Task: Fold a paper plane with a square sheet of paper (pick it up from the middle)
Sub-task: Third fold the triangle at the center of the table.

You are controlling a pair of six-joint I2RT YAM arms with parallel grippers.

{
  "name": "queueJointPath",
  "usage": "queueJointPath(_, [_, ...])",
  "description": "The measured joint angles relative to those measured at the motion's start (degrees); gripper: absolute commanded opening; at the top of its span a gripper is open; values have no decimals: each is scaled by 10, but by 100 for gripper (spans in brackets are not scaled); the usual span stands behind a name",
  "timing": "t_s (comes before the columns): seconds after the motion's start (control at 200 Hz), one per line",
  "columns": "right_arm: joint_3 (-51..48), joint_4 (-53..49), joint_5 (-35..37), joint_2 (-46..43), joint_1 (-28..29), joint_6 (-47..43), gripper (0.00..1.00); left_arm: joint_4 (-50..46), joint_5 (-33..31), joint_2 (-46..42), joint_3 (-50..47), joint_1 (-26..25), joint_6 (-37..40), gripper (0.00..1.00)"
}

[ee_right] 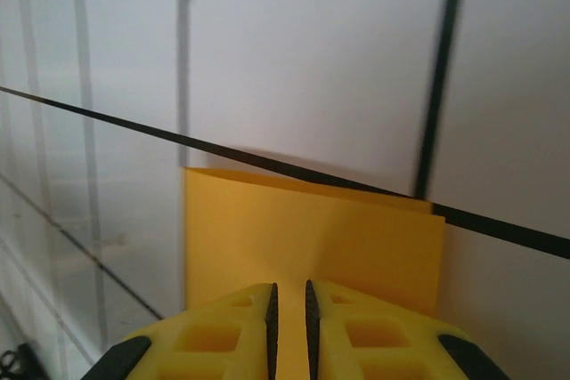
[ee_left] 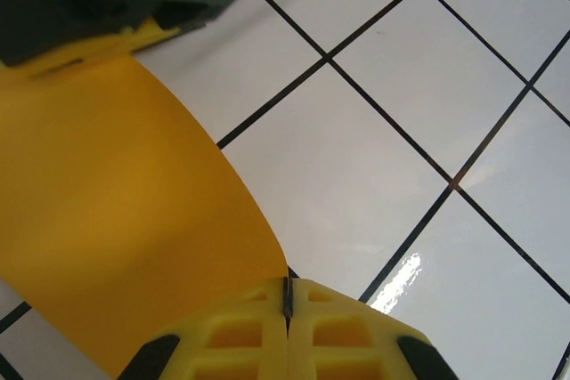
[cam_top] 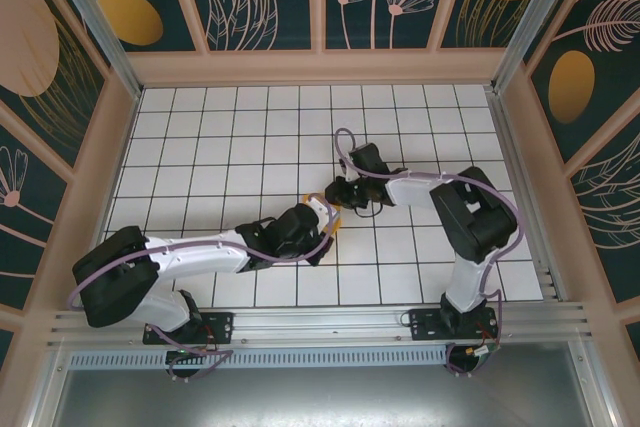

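Observation:
The square sheet of paper is orange-yellow and lies folded between the two arms at the table's middle. In the left wrist view the paper curves up and away to the left from my left gripper, which is shut with the sheet's edge running into its tips. The right gripper's fingers are short of the sheet's far edge. In the right wrist view the paper is a doubled rectangle with two loose edges along its far side. My right gripper stands over it, jaws a narrow slit apart. In the top view my left gripper and right gripper nearly touch.
The white gridded table has free room behind and to both sides of the arms. Painted panel walls close it in on three sides, and a metal rail runs along the near edge.

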Motion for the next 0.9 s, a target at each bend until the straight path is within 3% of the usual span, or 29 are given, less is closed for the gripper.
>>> queueJointPath(0.425, [6, -9, 5, 17, 2, -29, 19, 25, 59, 40, -15, 60, -28, 0])
queueJointPath(0.901, [6, -6, 12, 17, 6, -33, 19, 9, -4, 80, -10, 70, -46, 0])
